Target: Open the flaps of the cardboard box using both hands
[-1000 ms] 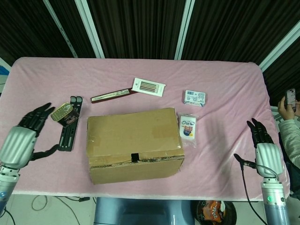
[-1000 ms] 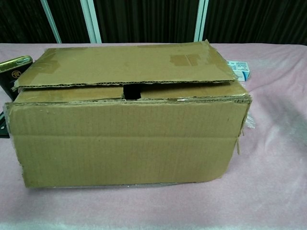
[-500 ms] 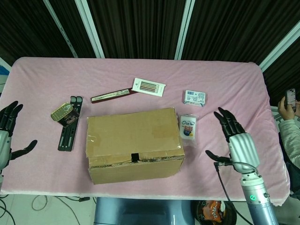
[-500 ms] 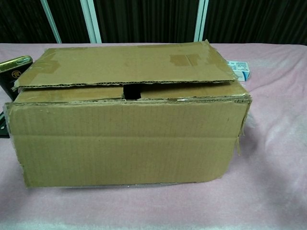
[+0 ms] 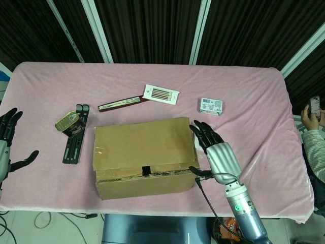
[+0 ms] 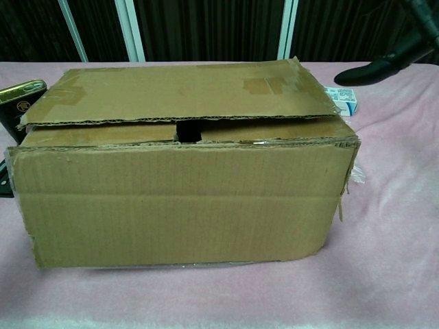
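The cardboard box sits on the pink tabletop near its front edge, its top flaps lying closed. The right hand hovers just beside the box's right end, fingers spread wide and holding nothing; whether it touches the cardboard cannot be told. In the chest view only one dark finger shows, above and right of the box. The left hand hangs well to the left of the box at the tabletop's edge, fingers apart and empty. Left of the box lie a tin and a black folding tool; behind it, a small white carton.
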`<control>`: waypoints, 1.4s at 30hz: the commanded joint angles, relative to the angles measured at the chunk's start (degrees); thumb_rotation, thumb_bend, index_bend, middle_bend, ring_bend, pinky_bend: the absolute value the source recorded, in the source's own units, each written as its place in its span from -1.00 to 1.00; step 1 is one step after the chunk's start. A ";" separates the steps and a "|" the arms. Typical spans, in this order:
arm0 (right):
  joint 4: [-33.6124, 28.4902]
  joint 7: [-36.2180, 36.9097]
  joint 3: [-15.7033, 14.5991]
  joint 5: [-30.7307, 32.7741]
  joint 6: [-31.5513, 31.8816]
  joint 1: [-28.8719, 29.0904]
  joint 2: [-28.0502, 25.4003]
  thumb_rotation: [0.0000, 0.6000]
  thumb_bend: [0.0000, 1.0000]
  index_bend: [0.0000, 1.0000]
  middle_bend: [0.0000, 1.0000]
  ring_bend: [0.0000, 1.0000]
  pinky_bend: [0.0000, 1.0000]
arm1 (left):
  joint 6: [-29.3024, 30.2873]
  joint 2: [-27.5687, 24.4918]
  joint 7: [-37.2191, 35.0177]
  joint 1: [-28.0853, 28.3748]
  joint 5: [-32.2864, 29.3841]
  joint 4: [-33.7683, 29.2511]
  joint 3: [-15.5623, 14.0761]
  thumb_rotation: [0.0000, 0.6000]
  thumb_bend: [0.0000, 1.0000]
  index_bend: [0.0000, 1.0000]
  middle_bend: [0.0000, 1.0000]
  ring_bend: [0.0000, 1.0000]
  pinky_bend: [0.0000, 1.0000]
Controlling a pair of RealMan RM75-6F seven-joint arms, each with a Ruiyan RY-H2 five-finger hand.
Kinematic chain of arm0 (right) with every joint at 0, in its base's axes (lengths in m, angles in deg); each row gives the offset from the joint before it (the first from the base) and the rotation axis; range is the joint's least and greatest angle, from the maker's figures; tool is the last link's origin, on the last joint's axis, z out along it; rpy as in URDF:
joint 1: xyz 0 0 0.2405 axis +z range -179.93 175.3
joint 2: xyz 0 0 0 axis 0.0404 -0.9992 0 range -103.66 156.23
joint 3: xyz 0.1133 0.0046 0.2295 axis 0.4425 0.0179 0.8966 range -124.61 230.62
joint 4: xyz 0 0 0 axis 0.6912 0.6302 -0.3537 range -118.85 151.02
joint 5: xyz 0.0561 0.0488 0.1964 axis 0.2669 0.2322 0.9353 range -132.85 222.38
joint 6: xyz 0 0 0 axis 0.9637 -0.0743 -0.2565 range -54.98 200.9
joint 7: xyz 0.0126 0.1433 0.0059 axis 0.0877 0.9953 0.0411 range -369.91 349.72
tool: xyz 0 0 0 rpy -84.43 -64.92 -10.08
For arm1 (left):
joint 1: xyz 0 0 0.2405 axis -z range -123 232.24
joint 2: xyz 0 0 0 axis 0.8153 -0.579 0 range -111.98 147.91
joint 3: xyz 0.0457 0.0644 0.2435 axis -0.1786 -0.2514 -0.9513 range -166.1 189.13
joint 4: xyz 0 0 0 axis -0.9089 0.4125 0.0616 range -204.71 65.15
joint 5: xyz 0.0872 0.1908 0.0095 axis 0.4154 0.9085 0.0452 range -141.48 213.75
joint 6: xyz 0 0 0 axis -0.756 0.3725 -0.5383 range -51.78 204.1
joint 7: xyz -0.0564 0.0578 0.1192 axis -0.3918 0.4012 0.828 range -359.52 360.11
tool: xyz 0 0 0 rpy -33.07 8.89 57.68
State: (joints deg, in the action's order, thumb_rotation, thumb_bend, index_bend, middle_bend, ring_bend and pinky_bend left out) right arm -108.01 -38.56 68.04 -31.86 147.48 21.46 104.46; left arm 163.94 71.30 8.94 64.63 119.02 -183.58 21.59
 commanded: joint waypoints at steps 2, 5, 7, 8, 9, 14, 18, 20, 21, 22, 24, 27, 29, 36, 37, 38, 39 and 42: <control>2.53 -1.96 1.00 2.90 -0.31 1.97 3.20 1.00 -0.69 -1.00 -1.00 -1.00 -0.56 | -0.04 0.08 -0.09 0.10 -0.36 0.19 0.18 1.00 -0.70 -0.98 -0.96 -0.89 -0.70; 3.78 -2.49 1.31 4.38 -0.29 2.82 4.78 1.00 -0.69 -1.00 -1.00 -1.00 -0.56 | -0.08 0.16 -0.25 0.17 -0.80 0.46 0.34 1.00 -0.70 -0.98 -0.96 -0.89 -0.70; 4.30 -2.71 1.17 4.85 -0.26 3.15 5.49 1.00 -0.69 -1.00 -1.00 -1.00 -0.56 | -0.07 0.15 -0.42 0.22 -1.11 0.60 0.53 1.00 -0.70 -0.98 -0.96 -0.89 -0.70; 4.63 -2.85 0.93 5.05 -0.24 3.33 5.99 1.00 -0.69 -1.00 -1.00 -1.00 -0.56 | -0.05 0.15 -0.55 0.27 -1.33 0.74 0.68 1.00 -0.70 -0.98 -0.96 -0.89 -0.70; 4.87 -2.95 0.69 5.13 -0.26 3.44 6.32 1.00 -0.69 -1.00 -1.00 -1.00 -0.56 | -0.07 0.15 -0.63 0.32 -1.44 0.84 0.76 1.00 -0.70 -0.98 -0.96 -0.89 -0.70; 5.94 -3.16 -0.18 5.65 -0.14 3.96 8.09 1.00 -0.69 -1.00 -1.00 -1.00 -0.56 | -0.45 0.14 -1.02 0.49 -1.73 1.20 0.80 1.00 -0.70 -0.98 -0.96 -0.89 -0.70; 6.59 -3.27 -0.65 6.14 -0.09 4.35 9.25 1.00 -0.69 -1.00 -1.00 -1.00 -0.56 | -0.64 0.11 -1.19 0.57 -1.96 1.30 0.81 1.00 -0.70 -0.98 -0.96 -0.89 -0.70; 7.03 -3.32 -1.01 6.36 -0.07 4.50 9.82 1.00 -0.69 -1.00 -1.00 -1.00 -0.56 | -0.76 0.11 -1.26 0.62 -2.12 1.33 0.82 1.00 -0.70 -0.98 -0.96 -0.89 -0.70; 7.21 -3.29 -1.13 6.49 -0.07 4.55 10.05 1.00 -0.69 -1.00 -1.00 -1.00 -0.56 | -0.81 0.09 -1.31 0.64 -2.18 1.31 0.83 1.00 -0.70 -0.98 -0.96 -0.89 -0.70; 7.51 -3.25 -1.24 6.69 -0.05 4.63 10.38 1.00 -0.69 -1.00 -1.00 -1.00 -0.56 | -0.82 0.07 -1.36 0.65 -2.22 1.31 0.85 1.00 -0.70 -0.98 -0.96 -0.89 -0.70; 7.90 -3.20 -1.33 6.93 -0.06 4.79 10.79 1.00 -0.69 -1.00 -1.00 -1.00 -0.56 | -0.76 0.04 -1.34 0.67 -2.20 1.30 0.89 1.00 -0.70 -0.98 -0.96 -0.89 -0.70; 8.62 -3.32 -1.36 7.23 -0.05 5.11 11.34 1.00 -0.69 -1.00 -1.00 -1.00 -0.56 | -0.74 0.02 -1.46 0.67 -2.27 1.26 0.91 1.00 -0.70 -0.98 -0.96 -0.89 -0.70; 9.03 -3.32 -1.38 7.64 -0.05 5.27 11.66 1.00 -0.69 -1.00 -1.00 -1.00 -0.56 | -0.70 -0.02 -1.53 0.69 -2.29 1.29 0.95 1.00 -0.70 -0.98 -0.96 -0.89 -0.70; 10.53 -3.03 -1.07 8.19 0.30 5.81 12.82 1.00 -0.69 -1.00 -1.00 -1.00 -0.56 | -0.60 -0.09 -1.70 0.67 -2.23 1.25 0.95 1.00 -0.70 -0.98 -0.96 -0.89 -0.70; 10.73 -2.93 -0.88 8.07 0.41 5.94 13.02 1.00 -0.69 -1.00 -1.00 -1.00 -0.56 | -0.58 -0.09 -1.71 0.68 -2.22 1.21 0.96 1.00 -0.70 -0.98 -0.96 -0.89 -0.70; 10.91 -2.73 -0.64 7.84 0.55 6.09 13.24 1.00 -0.69 -1.00 -1.00 -1.00 -0.56 | -0.55 -0.09 -1.72 0.68 -2.24 1.21 0.97 1.00 -0.70 -0.98 -0.96 -0.89 -0.70; 11.12 -2.30 -0.28 7.41 0.79 6.27 13.54 1.00 -0.69 -1.00 -1.00 -1.00 -0.56 | -0.50 -0.10 -1.76 0.65 -2.25 1.22 0.98 1.00 -0.70 -0.98 -0.96 -0.89 -0.70; 11.51 -1.03 0.82 5.69 1.73 6.68 14.09 1.00 -0.68 -1.00 -1.00 -1.00 -0.56 | -0.39 -0.13 -1.71 0.65 -2.31 1.21 1.05 1.00 -0.70 -0.98 -0.96 -0.89 -0.70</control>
State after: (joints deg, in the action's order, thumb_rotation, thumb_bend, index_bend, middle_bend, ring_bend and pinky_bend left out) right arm -96.78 -40.20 68.28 -25.31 148.66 27.87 118.22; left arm 163.53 71.18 7.23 65.27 116.71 -182.36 22.62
